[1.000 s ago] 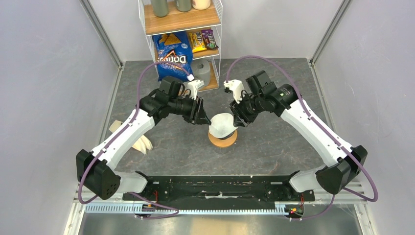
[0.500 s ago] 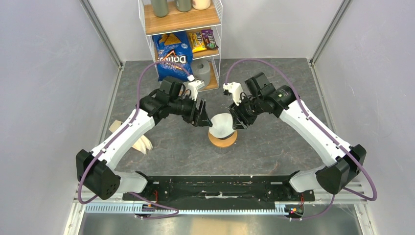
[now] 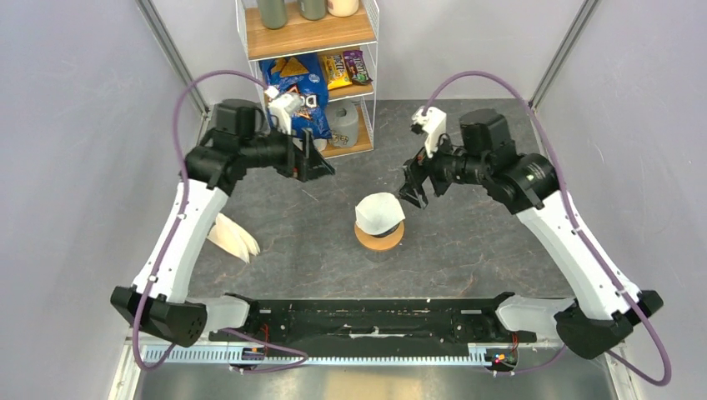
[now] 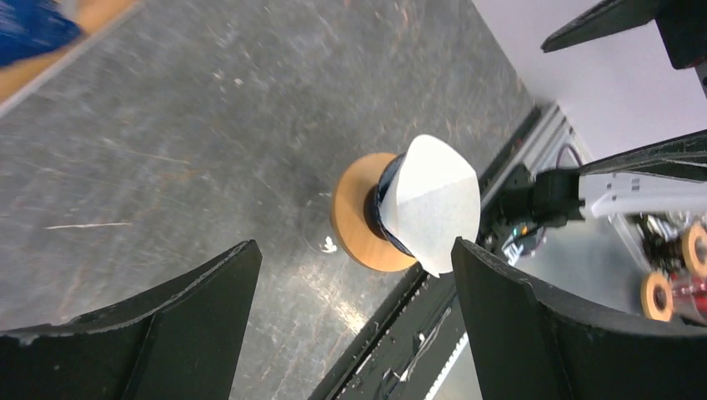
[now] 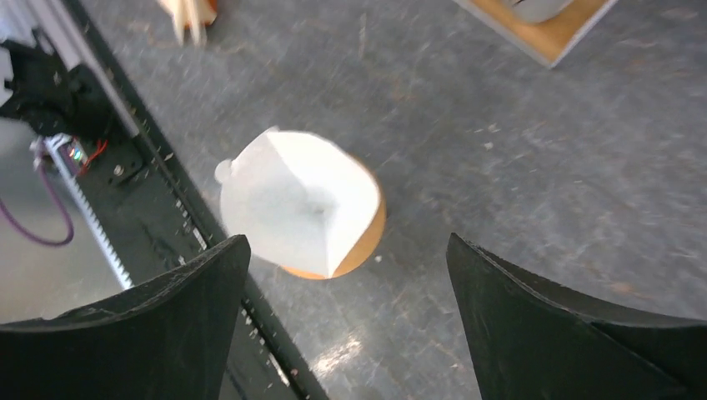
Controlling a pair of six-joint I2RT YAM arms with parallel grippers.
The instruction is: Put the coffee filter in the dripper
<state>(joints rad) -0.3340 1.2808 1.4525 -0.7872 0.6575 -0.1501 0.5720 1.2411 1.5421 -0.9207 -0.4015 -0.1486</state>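
- Filter position: the coffee filter [image 3: 379, 212] stands in the dripper [image 4: 377, 210], which sits on a wooden ring [image 3: 379, 241] near the middle of the bench [image 3: 475, 250].
- Only a dark blue sliver of the dripper shows, in the left wrist view. The white paper covers the rest and rises well above the rim.
- The cone's axis runs roughly upright, mouth upward. In the right wrist view the paper looks opened out, with a fold line running down its inside.
- The left claw [image 3: 321, 169] hangs wide open with nothing between its fingers, well apart from the filter. The filter lies to this claw's right and nearer the arm bases.
- The right claw [image 3: 414, 192] is also spread wide and empty. It is just beside the filter's far right edge, above it and not touching.
- The right arm is clearly the nearer of the two, so any further nudge would fall to it, coming down and to the left.
- By the look of it the placing is done or nearly so. Whether the paper is pressed fully against the ribs cannot be told.
- A bundle of cream filters [image 3: 236, 241] lies at the left of the bench, well apart from both claws.
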